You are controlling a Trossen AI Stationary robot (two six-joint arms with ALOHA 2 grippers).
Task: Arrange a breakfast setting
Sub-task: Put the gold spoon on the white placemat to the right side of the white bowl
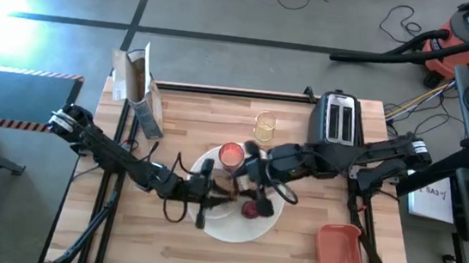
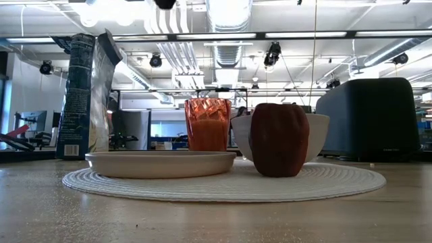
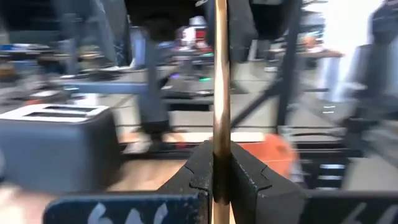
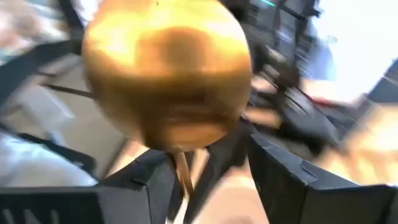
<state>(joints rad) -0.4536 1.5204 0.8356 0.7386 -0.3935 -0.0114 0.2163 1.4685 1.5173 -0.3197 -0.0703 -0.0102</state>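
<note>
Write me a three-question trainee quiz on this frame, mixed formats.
1. True or false: the left gripper is shut on the spoon.
2. In the low view, what stands in front of the bowl? A: a knife. B: the dark-red fruit. C: a bottle.
3. Which appliance stands on the table beside the right arm?

Key: 1 true. 2 B. 3 the toaster.

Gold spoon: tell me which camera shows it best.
The right wrist view: the gold spoon bowl fills the frame, just ahead of the right gripper. The left wrist view shows only its handle clamped in the left gripper. High and low views don't show it clearly.
</note>
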